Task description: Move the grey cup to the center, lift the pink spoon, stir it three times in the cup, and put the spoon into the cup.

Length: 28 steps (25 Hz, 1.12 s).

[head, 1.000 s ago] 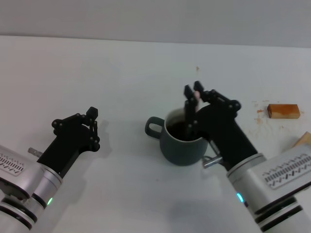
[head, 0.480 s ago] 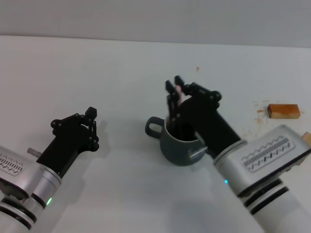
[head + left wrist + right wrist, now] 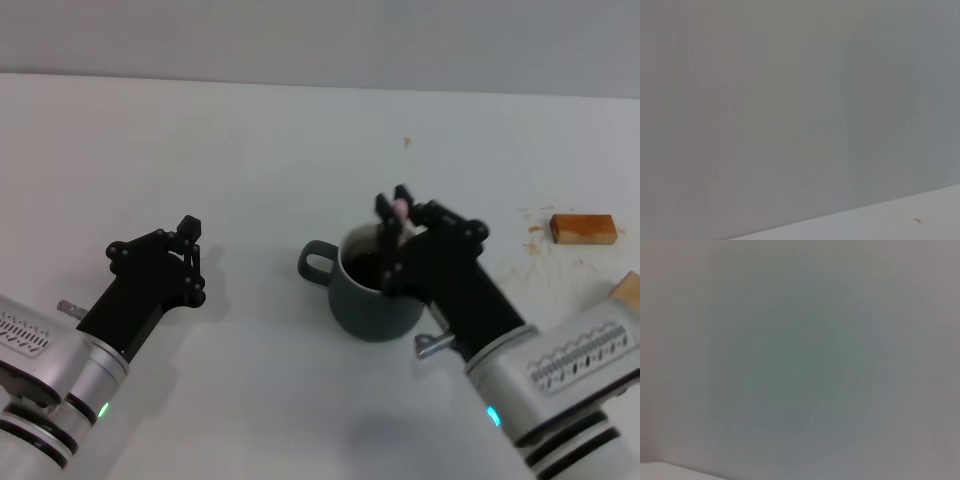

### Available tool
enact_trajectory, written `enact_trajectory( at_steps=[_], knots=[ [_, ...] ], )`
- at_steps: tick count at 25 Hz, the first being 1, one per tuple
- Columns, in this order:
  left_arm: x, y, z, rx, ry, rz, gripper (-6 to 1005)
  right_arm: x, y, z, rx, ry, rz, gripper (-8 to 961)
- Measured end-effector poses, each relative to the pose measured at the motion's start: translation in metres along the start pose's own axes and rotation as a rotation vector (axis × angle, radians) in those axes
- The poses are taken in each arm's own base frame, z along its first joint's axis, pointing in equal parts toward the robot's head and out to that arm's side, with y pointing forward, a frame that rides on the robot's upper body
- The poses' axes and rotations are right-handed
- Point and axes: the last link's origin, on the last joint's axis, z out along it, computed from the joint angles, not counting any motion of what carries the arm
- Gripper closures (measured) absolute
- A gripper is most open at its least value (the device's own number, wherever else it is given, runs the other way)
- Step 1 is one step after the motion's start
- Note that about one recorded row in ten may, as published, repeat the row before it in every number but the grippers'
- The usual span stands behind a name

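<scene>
Slate-grey rounded ceramic cup [image 3: 372, 288] with a loop handle sits mid-worktop [image 3: 250, 140], dark liquid inside. Right end effector [image 3: 393, 212] hangs over its rim, pinching the pale pink spoon [image 3: 400, 210], whose lower end looks dipped in, though it's hard to see. Left end effector [image 3: 190, 250] sits well off to the side, its fingers shut.

Grey cup [image 3: 372, 300] matt ceramic; table [image 3: 250, 150] smooth white; block [image 3: 582, 228] wood.
</scene>
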Motion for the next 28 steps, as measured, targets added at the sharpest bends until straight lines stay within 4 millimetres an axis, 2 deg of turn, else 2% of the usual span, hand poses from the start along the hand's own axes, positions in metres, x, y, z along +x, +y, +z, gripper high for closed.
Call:
enact_trajectory(
  at_steps=[3,7,13,22,25,28],
  knots=[
    [0.000,0.001,0.000,-0.003,0.002,-0.001,1001,-0.004,0.012,0.000,-0.041,-0.010,0.014,953],
    [0.001,0.002,0.000,-0.004,0.003,-0.002,1001,-0.007,0.019,0.010,-0.088,-0.014,0.004,940],
    [0.000,0.003,-0.002,-0.001,0.005,-0.008,1001,-0.007,0.005,0.025,-0.079,-0.022,0.038,901],
    [0.000,0.001,-0.003,0.004,0.005,-0.009,1001,-0.008,-0.004,0.020,-0.058,-0.060,0.064,842],
    [0.000,0.001,-0.002,0.004,0.006,-0.008,1001,-0.012,-0.014,0.012,0.002,-0.112,0.064,726],
    [0.003,-0.001,-0.002,0.007,0.023,-0.005,1001,-0.016,-0.037,-0.003,0.117,-0.188,0.046,619]
  ],
)
